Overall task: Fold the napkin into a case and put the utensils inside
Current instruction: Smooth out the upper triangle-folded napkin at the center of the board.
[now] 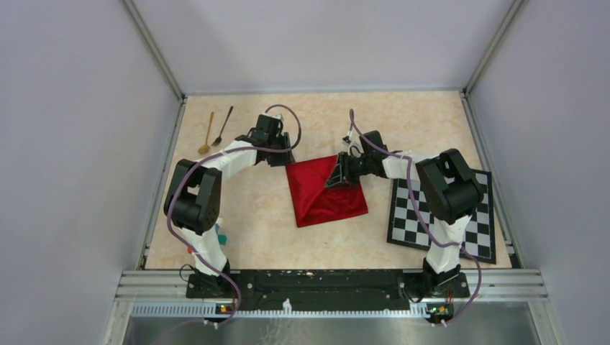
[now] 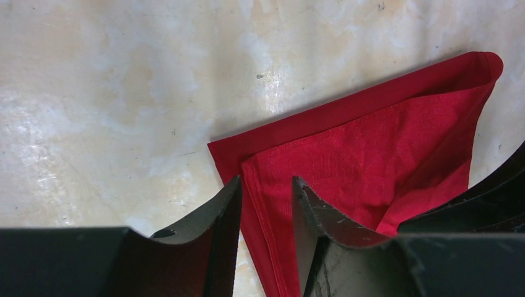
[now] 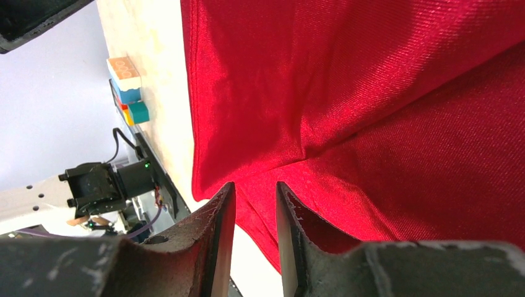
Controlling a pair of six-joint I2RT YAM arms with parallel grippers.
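Left gripper (image 2: 267,183): my jaws apart, straddling a corner of the folded napkin (image 2: 371,148), flat on table (image 2: 124,93) centre. Right gripper (image 3: 255,185) over a pucker; can't tell if pinching.

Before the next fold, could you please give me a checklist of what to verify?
1. Napkin folded into a narrow case: not ok, only partly folded.
2. Left claw placed over the napkin's corner, jaws apart astride the hem: ok.
3. Right claw gripping the cloth: cannot tell; creases gather near its tips.
4. Gold spoon and black spoon lying clear of the cloth, at the table's far left: ok.
5. Chequered mat apart from the napkin: ok.
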